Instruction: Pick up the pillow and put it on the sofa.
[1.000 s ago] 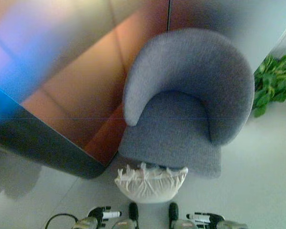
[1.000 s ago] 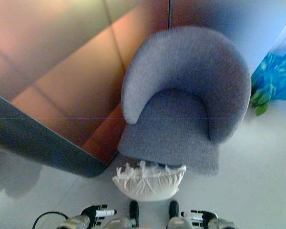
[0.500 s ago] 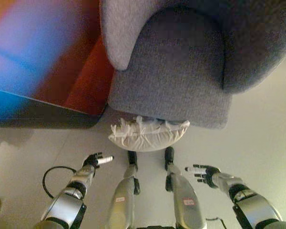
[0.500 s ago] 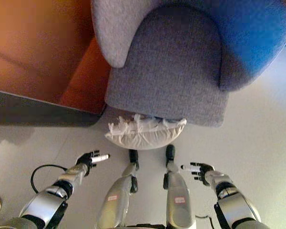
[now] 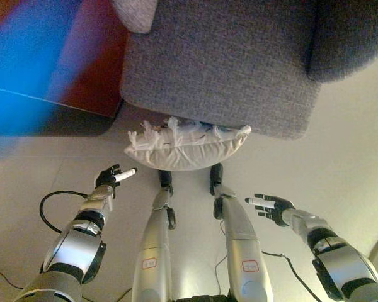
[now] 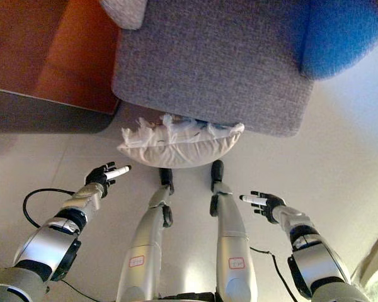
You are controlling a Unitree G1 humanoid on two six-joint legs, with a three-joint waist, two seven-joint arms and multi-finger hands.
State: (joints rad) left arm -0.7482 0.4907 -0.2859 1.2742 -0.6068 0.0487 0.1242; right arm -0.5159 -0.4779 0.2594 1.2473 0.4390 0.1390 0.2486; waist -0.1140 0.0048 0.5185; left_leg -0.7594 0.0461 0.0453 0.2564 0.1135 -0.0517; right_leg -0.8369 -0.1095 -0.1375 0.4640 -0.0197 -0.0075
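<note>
Hands now show well forward of a second ago, when only their tips edged the view: the left hand (image 5: 108, 177) and right hand (image 5: 271, 207), fingers spread and empty, flank the white fringed pillow (image 5: 186, 146) without touching it. That pillow lies on the pale floor (image 5: 340, 157) against the grey upholstered sofa (image 5: 220, 63) front, so the reach has begun but no grasp yet.

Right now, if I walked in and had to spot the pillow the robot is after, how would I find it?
Look for the big grey sofa that fills the top of the view. On the pale floor, right against its front edge, lies the pillow. It is the only white thing there: soft, cream-white, with a ruffled, fringed edge on the side nearest the sofa.
</note>
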